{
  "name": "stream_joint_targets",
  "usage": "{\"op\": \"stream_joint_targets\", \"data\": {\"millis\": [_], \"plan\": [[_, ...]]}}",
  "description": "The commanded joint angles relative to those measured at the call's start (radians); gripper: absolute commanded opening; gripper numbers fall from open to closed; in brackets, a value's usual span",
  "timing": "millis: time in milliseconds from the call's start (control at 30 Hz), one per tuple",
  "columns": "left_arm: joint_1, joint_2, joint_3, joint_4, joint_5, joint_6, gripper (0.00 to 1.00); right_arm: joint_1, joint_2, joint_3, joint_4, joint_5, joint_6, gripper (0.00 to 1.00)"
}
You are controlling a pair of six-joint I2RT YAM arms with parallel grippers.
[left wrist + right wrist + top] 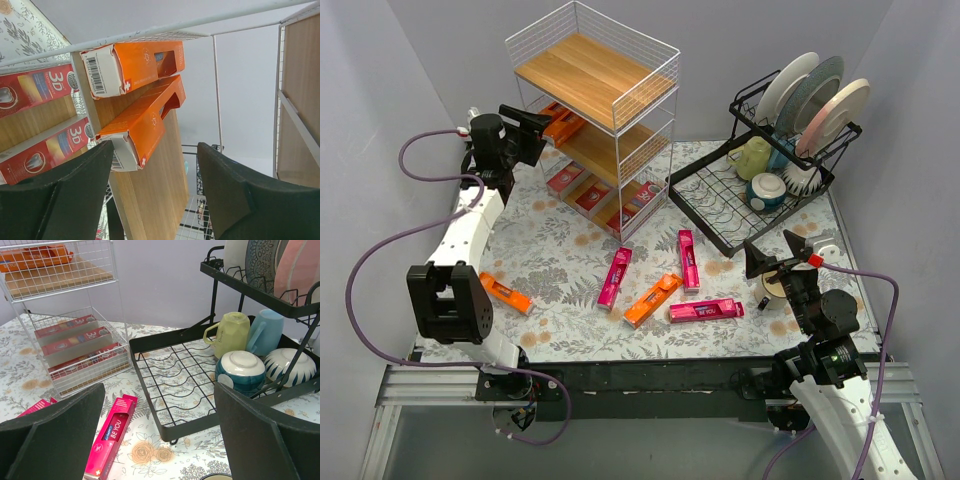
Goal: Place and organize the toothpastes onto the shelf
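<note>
Slim cardboard toothpastes (688,260), wire shelf (645,100), seemingly wood-boarded

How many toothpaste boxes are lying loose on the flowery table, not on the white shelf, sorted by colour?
Pink boxes: 3
Orange boxes: 2
Total: 5
</note>
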Motion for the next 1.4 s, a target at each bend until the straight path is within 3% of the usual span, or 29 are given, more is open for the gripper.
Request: {"op": "stream_joint_targets", "data": {"millis": [0,333,467,600,633,667,867,933,1167,1367], "plan": [[0.003,0.014,0.053,0.01,0.02,0.009,0.67,0.004,-0.003,0.039,0.037,0.006,-0.003,0.99],[0.003,0.023,0.067,0.006,0.015,0.018,0.67,0.006,-0.002,0.041,0.035,0.01,-0.005,0.99],[0.003,-0.055,0.041,-0.025,-0.038,0.073,0.73,0.006,-0.005,0.041,0.032,0.01,-0.005,0.99],[0.003,-0.185,-0.031,-0.095,-0.194,0.204,0.84,0.006,-0.008,0.041,0.035,0.007,-0.001,0.99],[0.003,-0.219,-0.073,-0.127,-0.271,0.226,0.95,0.006,-0.01,0.041,0.037,0.006,-0.001,0.99],[0.003,-0.251,-0.1,-0.141,-0.305,0.255,0.98,0.006,-0.01,0.041,0.035,0.004,0.0,0.99],[0.004,-0.486,-0.318,-0.288,-0.535,0.367,0.98,0.006,-0.014,0.035,0.047,-0.002,0.009,0.99],[0.004,-0.552,-0.379,-0.368,-0.573,0.364,0.98,0.006,-0.013,0.035,0.047,-0.008,0.014,0.99],[0.004,-0.621,-0.579,-0.69,-0.715,0.133,0.98,0.006,-0.014,0.032,0.054,-0.011,0.022,0.99],[0.004,-0.617,-0.696,-0.786,-0.71,0.015,0.98,0.004,-0.014,0.024,0.06,-0.014,0.029,0.99]]}}
